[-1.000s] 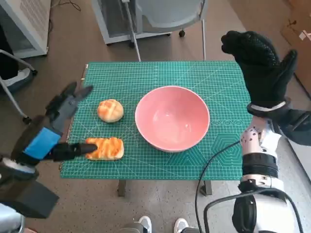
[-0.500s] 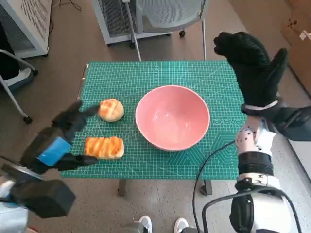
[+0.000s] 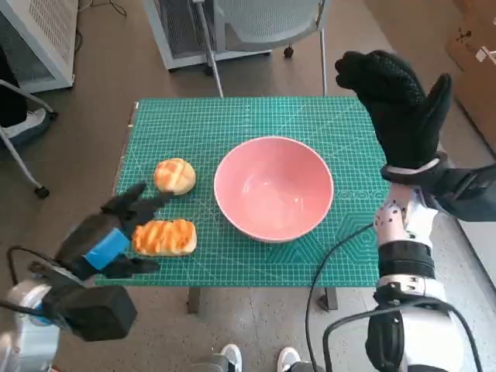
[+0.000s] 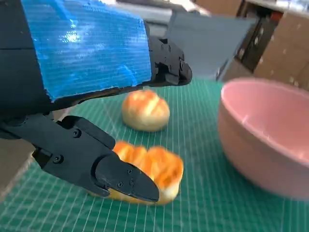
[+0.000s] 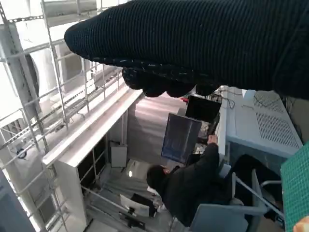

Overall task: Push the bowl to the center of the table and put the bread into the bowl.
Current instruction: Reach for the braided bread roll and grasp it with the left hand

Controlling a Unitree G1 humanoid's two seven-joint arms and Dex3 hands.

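The pink bowl (image 3: 273,187) stands near the middle of the green mat (image 3: 256,120); it also shows as the pink bowl (image 4: 265,130) in the left wrist view. A striped oblong bread (image 3: 164,236) lies at the mat's front left, with a round bun (image 3: 175,176) behind it. My left hand (image 3: 108,232) hovers open just left of the oblong bread (image 4: 149,171), fingers spread on either side of it, holding nothing. The round bun (image 4: 145,111) sits beyond. My right hand (image 3: 399,101) is raised open above the table's right edge, away from the bowl.
A grey chair (image 3: 263,27) and a white cabinet (image 3: 35,39) stand behind the table. A black cable (image 3: 333,263) hangs by the right forearm. Shoes (image 3: 256,358) show below the table's front edge. A seated person (image 5: 193,183) appears in the right wrist view.
My left hand has dropped lower and come closer to the front edge, its fingers now flanking the oblong bread. The right hand drifted slightly left. Bowl and breads have not moved.
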